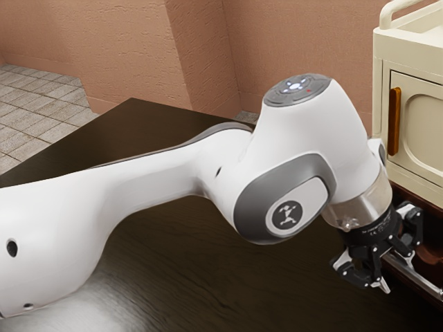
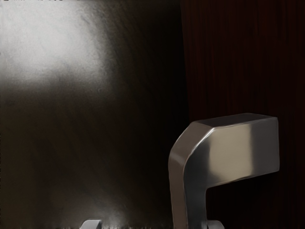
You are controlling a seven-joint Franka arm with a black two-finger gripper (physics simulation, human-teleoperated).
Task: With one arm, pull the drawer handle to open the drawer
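Here, the arm (image 1: pixel 156 176) bends downward, its tilted hand (image 1: pixel 394 266) at the drawer handle (image 2: pixel 228 152), jaws standing apart.

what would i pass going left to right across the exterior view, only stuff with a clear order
big patch of tiled floor → round button panel on the arm → orange-brown door handle of the cream cabinet

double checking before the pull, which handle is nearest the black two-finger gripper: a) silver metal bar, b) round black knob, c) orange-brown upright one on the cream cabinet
a: the silver metal bar runs right by the gripper, while the orange-brown handle sits higher, on the cream cabinet.
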